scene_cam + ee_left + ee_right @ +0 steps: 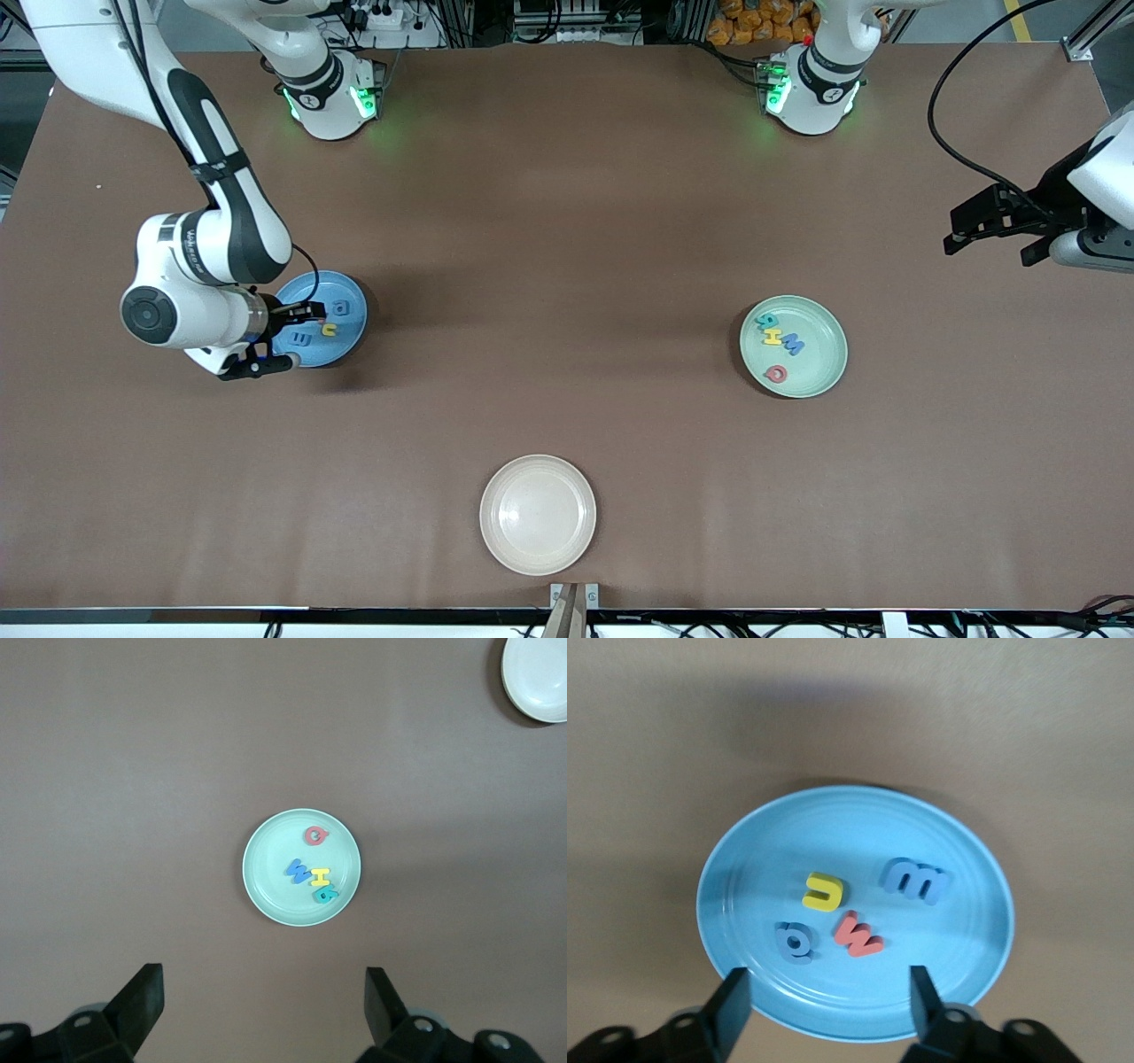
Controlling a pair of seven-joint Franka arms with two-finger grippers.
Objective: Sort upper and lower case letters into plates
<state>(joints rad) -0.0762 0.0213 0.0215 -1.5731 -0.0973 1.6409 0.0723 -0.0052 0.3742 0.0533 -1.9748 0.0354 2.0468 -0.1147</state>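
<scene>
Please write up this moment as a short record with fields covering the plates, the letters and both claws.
blue plate: toward the right arm's end; holds four letters: yellow u, red w, blue m, blue a
mint green plate: toward the left arm's end; holds four letters in red, blue, yellow and teal
cream-white plate: nearest the front camera, no letters
right claw: open, over the blue plate, holding nothing
left claw: open, waiting
</scene>
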